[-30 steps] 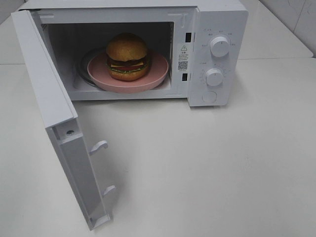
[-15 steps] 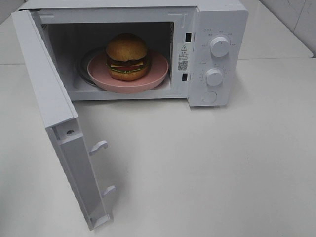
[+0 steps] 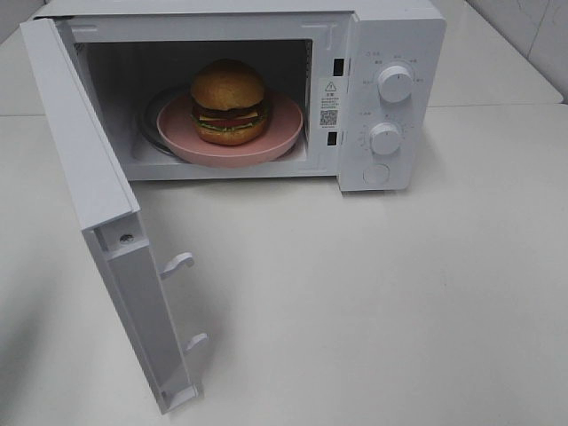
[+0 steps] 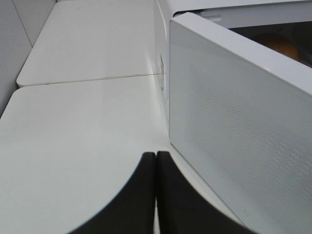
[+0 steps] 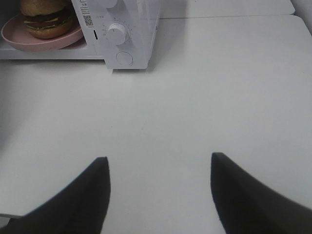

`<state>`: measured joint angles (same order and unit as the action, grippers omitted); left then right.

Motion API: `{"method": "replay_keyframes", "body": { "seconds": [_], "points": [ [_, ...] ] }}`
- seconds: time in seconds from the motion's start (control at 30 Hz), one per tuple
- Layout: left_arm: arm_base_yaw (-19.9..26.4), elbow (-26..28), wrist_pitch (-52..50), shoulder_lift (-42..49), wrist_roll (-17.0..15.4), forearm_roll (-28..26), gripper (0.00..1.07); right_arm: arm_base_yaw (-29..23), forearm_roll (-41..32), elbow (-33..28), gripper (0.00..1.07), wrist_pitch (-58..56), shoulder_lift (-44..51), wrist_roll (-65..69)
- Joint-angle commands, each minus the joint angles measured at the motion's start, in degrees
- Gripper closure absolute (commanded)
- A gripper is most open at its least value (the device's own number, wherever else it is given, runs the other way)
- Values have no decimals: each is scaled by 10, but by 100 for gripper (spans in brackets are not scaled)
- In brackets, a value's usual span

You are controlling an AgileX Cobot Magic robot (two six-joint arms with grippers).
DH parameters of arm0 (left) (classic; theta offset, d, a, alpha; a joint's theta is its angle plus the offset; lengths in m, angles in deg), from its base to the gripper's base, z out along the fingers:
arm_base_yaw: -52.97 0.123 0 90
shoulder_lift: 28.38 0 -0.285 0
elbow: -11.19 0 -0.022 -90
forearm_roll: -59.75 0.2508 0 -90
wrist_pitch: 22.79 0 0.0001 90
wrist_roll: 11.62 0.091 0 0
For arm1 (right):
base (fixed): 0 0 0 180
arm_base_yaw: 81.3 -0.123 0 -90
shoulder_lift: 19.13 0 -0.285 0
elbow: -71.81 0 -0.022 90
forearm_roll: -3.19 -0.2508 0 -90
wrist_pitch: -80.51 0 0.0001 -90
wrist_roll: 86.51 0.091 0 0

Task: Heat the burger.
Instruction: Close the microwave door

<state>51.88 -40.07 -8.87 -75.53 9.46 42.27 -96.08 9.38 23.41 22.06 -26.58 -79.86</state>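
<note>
Inside the microwave sits the burger; clenched left pincer should press the door squarely shut, right pincer released.

**Two matte black claws**

The left claw, beside the outer face of the microwave door, shows as two matte black fingers. Each is broad at the base and curves inward to a blunt, squared tip, and a hairline pale seam runs between them. The right claw, in front of the microwave's dial panel, has the same dark, dull finish. Its two separate fingers are wide and rounded at the root and taper to narrow, flat-cut tips. Their edges look soft and out of focus.
</note>
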Motion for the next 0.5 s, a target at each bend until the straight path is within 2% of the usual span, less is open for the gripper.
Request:
{"method": "replay_keyframes", "body": {
  "seconds": [0.03,0.17,0.27,0.33,0.5],
  "points": [
    [-1,-4,-66,-76,28,-32,106,1,-1,-1,50,9,13,-4],
    [-1,-4,-115,-152,25,-32,106,1,-1,-1,50,9,13,-4],
    [-1,-4,-123,-163,25,-32,106,1,-1,-1,50,9,13,-4],
    [-2,-4,-156,-215,25,-32,106,1,-1,-1,50,9,13,-4],
    [-18,-4,-177,-242,25,-32,106,1,-1,-1,50,9,13,-4]
  ]
}}
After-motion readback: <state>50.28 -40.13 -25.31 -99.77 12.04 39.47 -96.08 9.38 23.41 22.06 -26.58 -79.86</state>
